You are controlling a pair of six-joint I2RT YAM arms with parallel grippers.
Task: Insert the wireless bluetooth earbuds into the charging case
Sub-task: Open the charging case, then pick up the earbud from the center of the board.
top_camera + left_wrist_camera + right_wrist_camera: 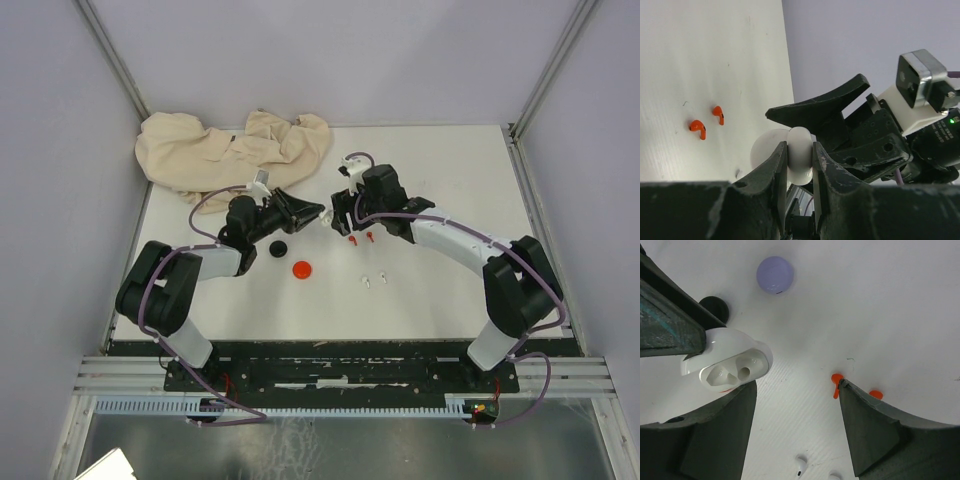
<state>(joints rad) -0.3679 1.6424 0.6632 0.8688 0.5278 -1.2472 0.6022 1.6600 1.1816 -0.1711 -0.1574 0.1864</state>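
white charging case (732,362) sits pinched in the left gripper (799,155).

Diffuse overhead light, even and bright. In the top view the white surface (440,290) shows no glare, only soft, short shadows beneath the arms, and focus is sharp throughout. In the left wrist view the near fingers (777,170) of the left claw (800,150) are dark, grainy and blurred, while the red earbuds (697,128) beyond are crisp. In the right wrist view the right claw (795,390) is underexposed and soft-edged, and the white charging case (732,365) looks slightly washed out.
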